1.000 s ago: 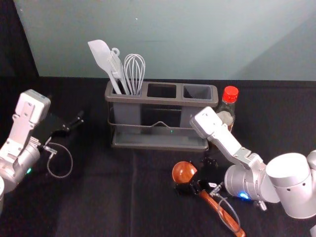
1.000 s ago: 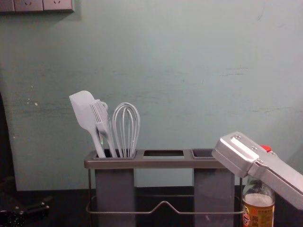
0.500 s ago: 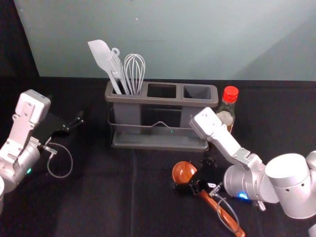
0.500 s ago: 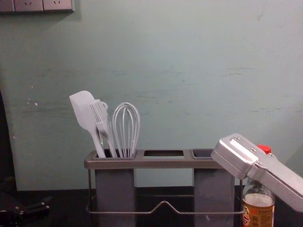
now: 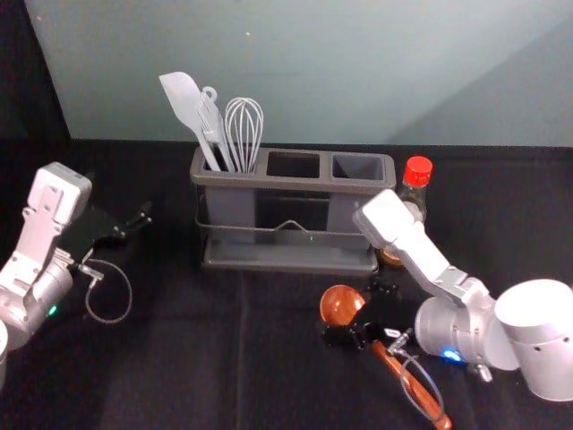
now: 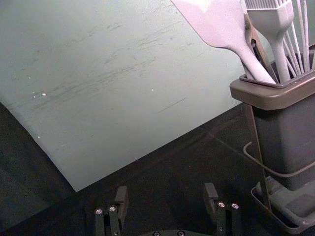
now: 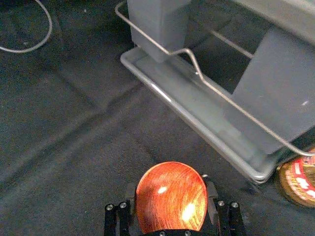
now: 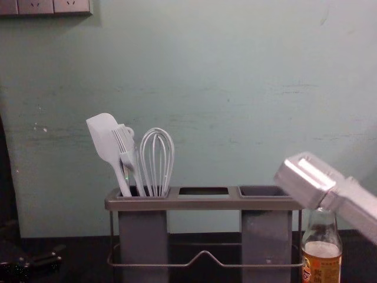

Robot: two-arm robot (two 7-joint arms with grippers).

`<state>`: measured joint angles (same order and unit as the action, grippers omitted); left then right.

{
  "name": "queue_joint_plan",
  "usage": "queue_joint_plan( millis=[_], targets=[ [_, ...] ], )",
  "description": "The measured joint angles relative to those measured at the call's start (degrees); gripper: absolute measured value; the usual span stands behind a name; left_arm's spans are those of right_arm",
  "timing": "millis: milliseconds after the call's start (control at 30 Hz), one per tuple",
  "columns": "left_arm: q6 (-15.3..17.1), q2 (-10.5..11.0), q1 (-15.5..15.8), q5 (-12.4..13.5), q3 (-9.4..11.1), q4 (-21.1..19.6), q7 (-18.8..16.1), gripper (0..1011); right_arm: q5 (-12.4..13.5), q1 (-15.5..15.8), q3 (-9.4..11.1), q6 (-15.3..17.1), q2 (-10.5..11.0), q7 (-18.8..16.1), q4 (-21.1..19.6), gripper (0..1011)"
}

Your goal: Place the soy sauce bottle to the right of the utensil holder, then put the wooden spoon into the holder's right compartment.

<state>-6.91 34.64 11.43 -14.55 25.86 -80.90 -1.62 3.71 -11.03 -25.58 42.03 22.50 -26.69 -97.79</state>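
The spoon (image 5: pixel 339 305), glossy reddish wood with streaked grain and a rounded bowl, slants before the holder (image 5: pixel 237 181), the bowl held in the jaws of the right gripper (image 5: pixel 362 314); whether it touches the cloth-covered desk (image 5: pixel 179 376) cannot be told. The glass bottle (image 5: pixel 418 171), red-capped, stands upright just right of the holder, partly behind the right arm. A thin wire rail crosses the holder's front; pale spatula (image 5: pixel 182 97), brush (image 5: pixel 211 121) and whisk (image 5: pixel 243 125) fill its left compartment. The left gripper (image 5: pixel 134 224) waits left of it, jaws wide.

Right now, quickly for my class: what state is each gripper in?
Left gripper: open, empty, over at the left.
Right gripper: holding the wooden spoon by its bowl.
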Motion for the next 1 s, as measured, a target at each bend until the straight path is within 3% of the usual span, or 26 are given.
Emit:
queue_joint_plan(
  millis=[267,500,633,733,800,833,1000],
  targets=[
    [0.00,0.00,0.00,0.00,0.00,0.00,0.00,1005,1.33,3.28,3.12,-1.59,3.00,-0.40,-6.73,840],
    [0.00,0.00,0.00,0.00,0.00,0.00,0.00,1005,2.75,7.25,5.88,-9.28,5.53,0.06,-11.19,840],
    [0.00,0.00,0.00,0.00,0.00,0.00,0.00,1005,3.45,9.58,7.39,-16.57,6.52,0.90,-12.44,840],
    [0.00,0.00,0.00,0.00,0.00,0.00,0.00,1005,3.94,11.87,8.70,-26.71,6.95,2.21,-12.45,840],
    [0.00,0.00,0.00,0.00,0.00,0.00,0.00,1005,3.92,12.87,9.21,-31.01,6.77,3.05,-12.15,840],
    [0.00,0.00,0.00,0.00,0.00,0.00,0.00,1005,3.84,13.80,9.65,-35.80,6.45,3.97,-11.76,840],
    [0.00,0.00,0.00,0.00,0.00,0.00,0.00,1005,3.38,15.97,10.90,-48.54,4.85,6.18,-10.17,840]
  ],
)
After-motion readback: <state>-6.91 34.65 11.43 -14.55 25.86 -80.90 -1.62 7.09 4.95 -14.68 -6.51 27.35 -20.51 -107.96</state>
